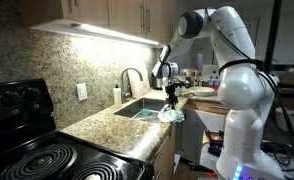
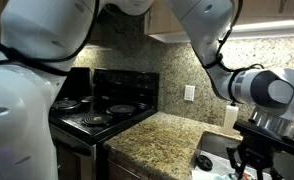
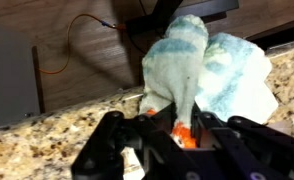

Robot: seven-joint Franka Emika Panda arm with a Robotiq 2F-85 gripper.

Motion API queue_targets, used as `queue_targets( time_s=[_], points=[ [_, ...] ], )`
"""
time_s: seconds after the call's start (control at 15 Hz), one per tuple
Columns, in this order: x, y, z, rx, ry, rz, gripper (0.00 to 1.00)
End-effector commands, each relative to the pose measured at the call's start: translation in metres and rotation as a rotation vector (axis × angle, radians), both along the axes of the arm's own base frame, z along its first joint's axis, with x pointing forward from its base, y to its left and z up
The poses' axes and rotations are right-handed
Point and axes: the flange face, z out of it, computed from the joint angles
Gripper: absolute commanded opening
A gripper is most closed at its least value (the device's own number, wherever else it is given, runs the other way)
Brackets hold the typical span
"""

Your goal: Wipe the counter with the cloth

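The cloth (image 3: 202, 65) is pale blue-green and white with an orange part near the jaws. In the wrist view it hangs bunched from my gripper (image 3: 175, 125), which is shut on it, over the speckled granite counter (image 3: 37, 150) near its edge. In an exterior view the cloth (image 1: 171, 114) hangs under the gripper (image 1: 171, 98) at the counter's front edge (image 1: 137, 135) beside the sink. In the other exterior view the gripper (image 2: 255, 160) shows at the lower right and the cloth is mostly hidden.
A sink (image 1: 139, 108) with a faucet (image 1: 130, 78) lies behind the gripper. A black stove (image 1: 37, 155) sits at the near end of the counter; it also shows in an exterior view (image 2: 102, 110). A soap bottle (image 1: 116, 95) stands by the backsplash.
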Motion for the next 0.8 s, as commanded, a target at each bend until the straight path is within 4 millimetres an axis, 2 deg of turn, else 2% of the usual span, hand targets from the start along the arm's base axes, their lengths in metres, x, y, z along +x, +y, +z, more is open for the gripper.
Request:
queue_targets(
  time_s=[0.0,0.47,0.73],
  points=[
    [0.0,-0.049,-0.001,-0.011,0.005,-0.05,0.08],
    [0.01,-0.139,0.008,-0.071,-0.009,-0.129,0.08],
    [0.01,-0.182,0.012,-0.12,0.004,-0.181,0.08]
  ],
)
